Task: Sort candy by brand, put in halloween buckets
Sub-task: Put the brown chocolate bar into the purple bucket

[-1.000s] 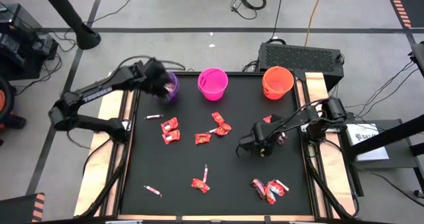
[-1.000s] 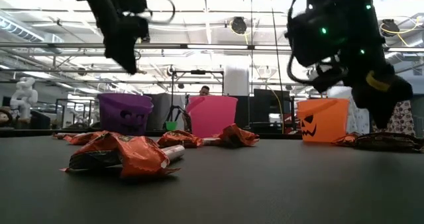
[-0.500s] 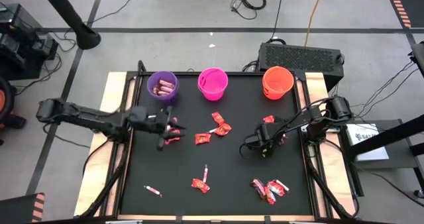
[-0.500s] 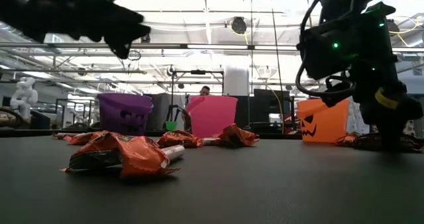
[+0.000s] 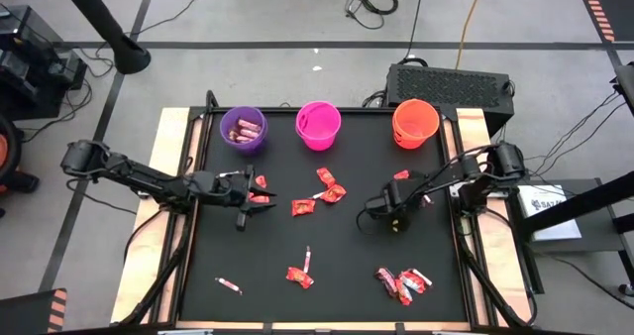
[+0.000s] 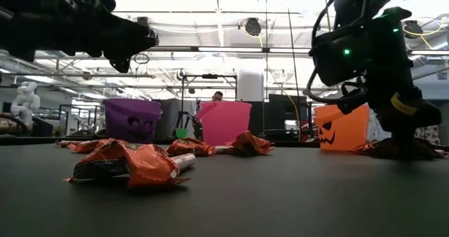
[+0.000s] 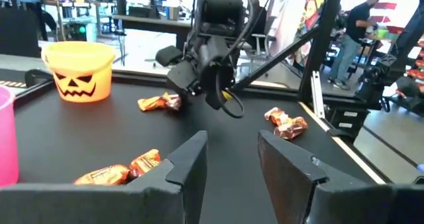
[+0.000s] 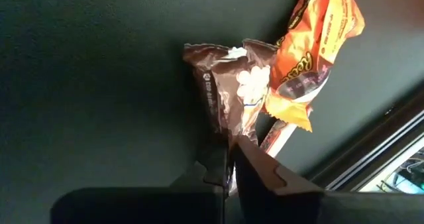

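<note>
At the right edge of the black table [image 5: 337, 295], the right gripper [image 8: 232, 159] is down at the surface with its fingers pinched tight on the crimped end of a dark brown wrapped sweet [image 8: 222, 95], which lies against an orange peanut-butter-cup wrapper [image 8: 317, 42] and a thin pale stick [image 8: 278, 136]. The left gripper [image 7: 228, 161] hovers low near the table's left side with its fingers partly apart and nothing between them, just beside a small cluster of red-orange candy [image 5: 260, 184]. More candy lies scattered mid-table and in a heap near the front right [image 5: 401, 281]. The purple bucket [image 5: 243, 129], already holding a few pieces, the pink bucket [image 5: 318, 124] and the orange bucket [image 5: 415, 122] stand in a row along the far edge. The sweets look very light, with thin, crinkly, slick foil wrappers that give under pressure, so a grip on the flat sealed end seems the surest hold; a pinch on the bulging middle would likely slip or squash the sweet. With wrappers touching, the neighbouring orange piece or the stick could be dragged along when the brown one is lifted.
</note>
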